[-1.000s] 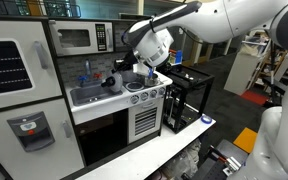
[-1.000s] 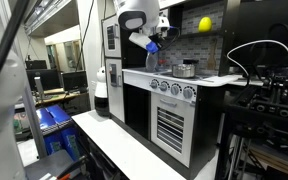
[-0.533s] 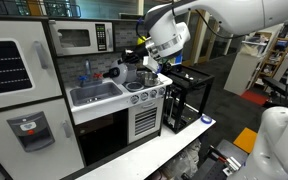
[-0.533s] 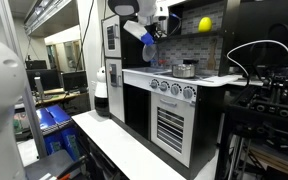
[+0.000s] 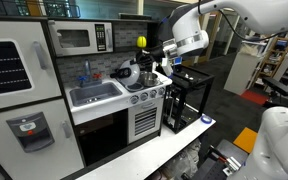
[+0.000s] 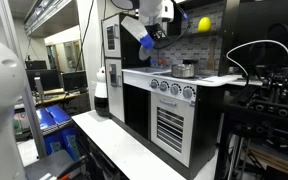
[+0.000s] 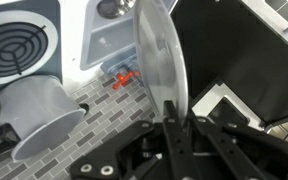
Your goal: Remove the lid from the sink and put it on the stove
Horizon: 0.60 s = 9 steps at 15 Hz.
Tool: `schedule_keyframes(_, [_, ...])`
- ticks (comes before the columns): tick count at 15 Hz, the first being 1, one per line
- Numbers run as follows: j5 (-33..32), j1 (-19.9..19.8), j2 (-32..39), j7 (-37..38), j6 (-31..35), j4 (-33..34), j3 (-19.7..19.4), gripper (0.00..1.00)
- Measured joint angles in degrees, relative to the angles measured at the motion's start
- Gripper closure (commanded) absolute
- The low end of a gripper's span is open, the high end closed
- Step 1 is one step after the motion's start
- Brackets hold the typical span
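Observation:
In the wrist view my gripper is shut on the lid, a grey disc held edge-on that reaches up from the jaws. Below it lie the sink, a stove burner and the silver pot. In an exterior view my gripper hangs above the stove, short of the pot. In an exterior view the gripper is high above the counter, with the pot beyond it.
A microwave and a yellow ball sit behind the counter. A black frame rack stands beside the play kitchen. A white fridge unit flanks the sink. A white table runs in front.
The arm has risen from low over the sink and stove and swung sideways over the stove towards the black rack, with the lid in its jaws.

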Motion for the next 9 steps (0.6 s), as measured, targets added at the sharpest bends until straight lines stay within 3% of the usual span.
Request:
schedule_keyframes(5, [0.5, -0.3, -2.5, -0.4, 0.0, -6.1, -3.0, 0.98])
schedule_keyframes(9, [9.6, -0.3, -4.6, -10.3, -1.9, -8.1, -5.3, 0.98])
